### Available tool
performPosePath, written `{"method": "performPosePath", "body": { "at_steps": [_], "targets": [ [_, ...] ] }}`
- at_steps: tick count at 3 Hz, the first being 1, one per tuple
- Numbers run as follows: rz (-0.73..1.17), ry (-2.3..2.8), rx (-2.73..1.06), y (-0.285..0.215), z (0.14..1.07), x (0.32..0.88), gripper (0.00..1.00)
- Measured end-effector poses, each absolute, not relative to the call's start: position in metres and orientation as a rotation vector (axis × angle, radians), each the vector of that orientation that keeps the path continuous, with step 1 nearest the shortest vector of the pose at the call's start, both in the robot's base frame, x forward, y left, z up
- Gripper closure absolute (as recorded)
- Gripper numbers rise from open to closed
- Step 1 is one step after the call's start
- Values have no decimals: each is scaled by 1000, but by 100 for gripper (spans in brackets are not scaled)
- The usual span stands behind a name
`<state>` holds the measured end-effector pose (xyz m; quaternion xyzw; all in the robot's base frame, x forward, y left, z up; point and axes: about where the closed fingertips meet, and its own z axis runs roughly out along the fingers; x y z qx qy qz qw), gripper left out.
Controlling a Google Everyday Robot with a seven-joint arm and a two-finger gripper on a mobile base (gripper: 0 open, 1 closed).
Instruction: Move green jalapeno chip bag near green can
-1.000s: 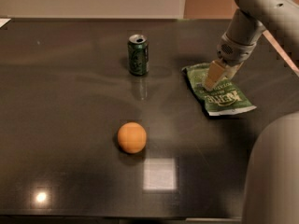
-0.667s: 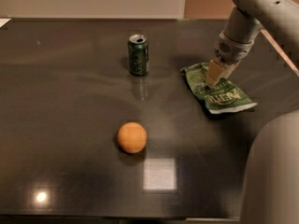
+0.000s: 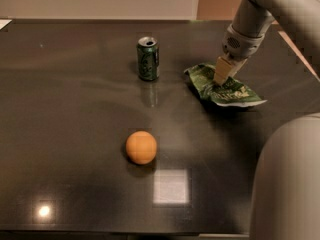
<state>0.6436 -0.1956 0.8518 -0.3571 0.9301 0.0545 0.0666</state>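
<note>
Upper right, we find the gripper [image 3: 220, 79] pinched shut on the crinkly green jalapeno chip bag [image 3: 236, 93], presumably to drag it left toward the dark green cylindrical can [image 3: 148, 59].

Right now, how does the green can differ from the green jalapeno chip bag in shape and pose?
The green can stands upright and is cylindrical; the green jalapeno chip bag lies flat and crumpled. The green can stands free; the gripper is down on the bag. Both are green.

Green bag [image 3: 234, 92] in tool [image 3: 220, 79], near can [image 3: 148, 59]
</note>
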Motion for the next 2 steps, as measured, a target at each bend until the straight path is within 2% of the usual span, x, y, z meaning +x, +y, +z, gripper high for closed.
{"method": "performPosePath", "body": {
  "at_steps": [2],
  "targets": [
    [202,2748,-1109,-168,866,669,100]
  ]
}}
